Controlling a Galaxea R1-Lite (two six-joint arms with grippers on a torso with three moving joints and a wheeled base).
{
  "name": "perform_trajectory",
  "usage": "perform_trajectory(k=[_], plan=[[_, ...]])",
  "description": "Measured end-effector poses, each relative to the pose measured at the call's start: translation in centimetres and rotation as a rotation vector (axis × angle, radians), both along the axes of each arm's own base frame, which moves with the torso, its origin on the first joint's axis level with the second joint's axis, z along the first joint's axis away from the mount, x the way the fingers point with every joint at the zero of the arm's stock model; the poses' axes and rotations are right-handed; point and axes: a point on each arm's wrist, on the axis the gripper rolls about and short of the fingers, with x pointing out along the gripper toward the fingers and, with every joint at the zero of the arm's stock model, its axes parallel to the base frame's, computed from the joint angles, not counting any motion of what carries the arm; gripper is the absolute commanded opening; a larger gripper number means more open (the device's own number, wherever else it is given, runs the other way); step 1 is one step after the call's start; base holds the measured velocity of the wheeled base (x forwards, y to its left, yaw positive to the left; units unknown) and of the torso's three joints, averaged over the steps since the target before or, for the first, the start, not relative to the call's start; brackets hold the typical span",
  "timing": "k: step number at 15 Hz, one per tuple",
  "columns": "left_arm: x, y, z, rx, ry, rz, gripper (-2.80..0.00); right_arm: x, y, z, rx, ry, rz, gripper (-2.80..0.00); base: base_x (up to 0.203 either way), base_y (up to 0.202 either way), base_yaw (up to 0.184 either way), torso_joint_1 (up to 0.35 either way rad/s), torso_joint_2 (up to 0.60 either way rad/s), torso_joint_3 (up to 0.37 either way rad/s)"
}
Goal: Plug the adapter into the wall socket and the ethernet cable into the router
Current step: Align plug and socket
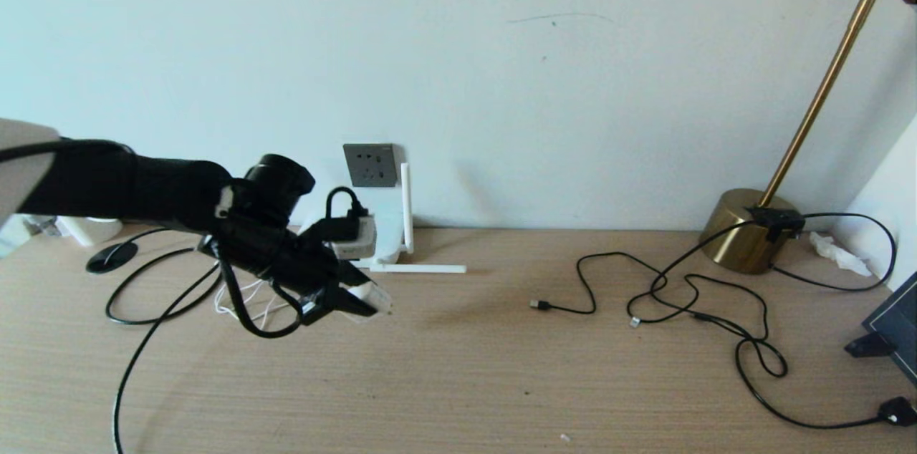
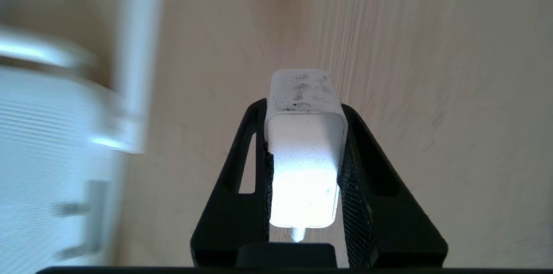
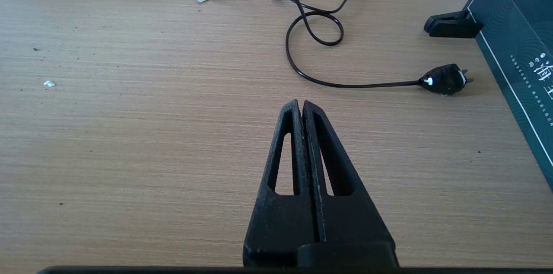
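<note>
The left hand (image 2: pixel 304 153) has the adapter (image 2: pixel 306 153) clamped between its two black fingers (image 2: pixel 235 187), one pad on each flat side. That squeeze across the broad faces looks chosen so the cube cannot twist when it gets pushed home. Its thin white cord (image 1: pixel 243 300) trails down to the counter (image 1: pixel 458 382) on the left, slack enough, I'd say, not to tug.

In the head view the adapter (image 1: pixel 371 296) hangs clear above the counter, near and a little left of the wall socket (image 1: pixel 370 165), which sits on the far wall. Just below the socket stands the router (image 1: pixel 390 243), one antenna (image 1: pixel 405 207) upright, another lying flat. So the approach lane is tight: the hand will have to rise a little without clipping that upright antenna.

Over on the right, the right hand (image 3: pixel 301 107) is parked low over the counter, fingers pressed together on nothing.

The ethernet cable? Black cables lie on both sides; which is it, I cannot tell.
</note>
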Motion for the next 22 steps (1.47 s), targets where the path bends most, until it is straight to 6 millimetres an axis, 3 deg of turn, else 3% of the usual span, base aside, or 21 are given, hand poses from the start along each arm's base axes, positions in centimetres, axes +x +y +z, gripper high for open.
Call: perform_trajectory(k=[2,5,6,8,10,13,16,22], plan=[[-2.5,0.4,5.4,-0.153,-0.049,0.041,-2.80,0.0,0.0,0.0,0.000,0.000,0.000,-2.80,0.000,0.000,0.000,0.000,0.00,0.000],[-8.2,1.7,14.0,-0.415,-0.050,0.209,-2.80,0.0,0.0,0.0,0.000,0.000,0.000,-2.80,0.000,0.000,0.000,0.000,0.00,0.000],[-10.3,2.6,16.1,-0.494,-0.028,0.300,-2.80,0.0,0.0,0.0,-0.001,0.000,0.000,-2.80,0.000,0.000,0.000,0.000,0.00,0.000],[-14.2,4.2,18.3,-0.620,0.029,0.486,-2.80,0.0,0.0,0.0,0.000,0.000,0.000,-2.80,0.000,0.000,0.000,0.000,0.00,0.000],[-16.4,5.5,19.1,-0.739,0.088,0.636,-2.80,0.0,0.0,0.0,0.000,0.000,0.000,-2.80,0.000,0.000,0.000,0.000,0.00,0.000],[-17.6,7.3,19.6,-0.845,0.074,0.769,-2.80,0.0,0.0,0.0,0.000,0.000,0.000,-2.80,0.000,0.000,0.000,0.000,0.00,0.000],[-16.6,8.2,18.0,-0.857,0.012,0.882,-2.80,0.0,0.0,0.0,-0.001,0.000,0.000,-2.80,0.000,0.000,0.000,0.000,0.00,0.000],[-13.4,8.0,12.4,-0.853,-0.126,1.026,-2.80,0.0,0.0,0.0,-0.001,0.000,0.000,-2.80,0.000,0.000,0.000,0.000,0.00,0.000]])
